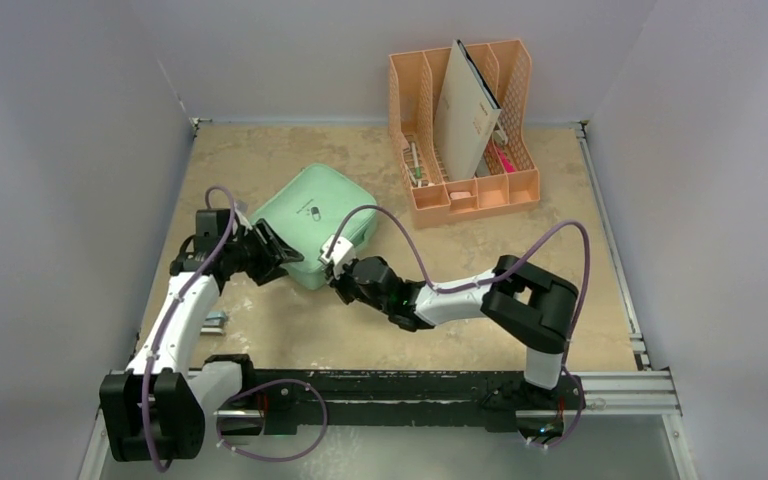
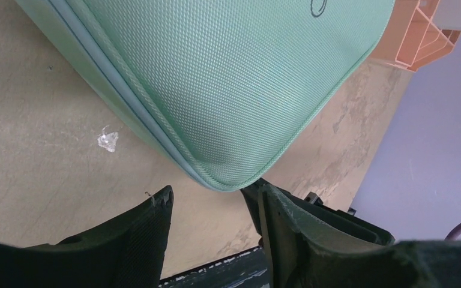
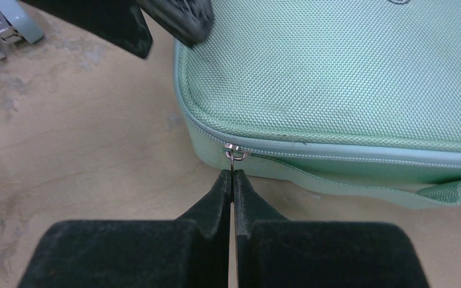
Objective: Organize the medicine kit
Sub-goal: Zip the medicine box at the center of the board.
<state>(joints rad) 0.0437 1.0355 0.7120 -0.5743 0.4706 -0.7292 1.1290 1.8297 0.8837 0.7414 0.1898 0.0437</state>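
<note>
1. Two grippers were seen at the near edge of the medicine kit (image 1: pixel 312 222), a mint-green zipped fabric case with a small dark pill logo on its lid.
2. The kit was laid flat on the table (image 1: pixel 560 260), left of centre, turned at an angle, with its lid up.
3. The left gripper (image 1: pixel 278 252) was placed at the kit's near left corner.
4. In the left wrist view, the left gripper (image 2: pixel 210 192) was shown with its jaws well apart and nothing held. The rounded corner of the kit was set just above the gap, and one finger lay close against it.
5. The right gripper (image 1: pixel 338 255) was positioned at the kit's near side, just beside the left one.
6. In the right wrist view, the right gripper (image 3: pixel 233 174) was shown fully closed, its tips pressed together right under the zipper pull (image 3: pixel 235 152). The thin tab of the pull ran down into the seam between the tips and appeared pinched there.
7. A peach-orange file organizer (image 1: pixel 520 185) was stood at the far side of the table, well apart from the kit, with a pale folder (image 1: pixel 465 110) leaned upright in it.
8. A small clear scrap (image 2: pixel 107 140) was seen on the table beside the kit.
</note>
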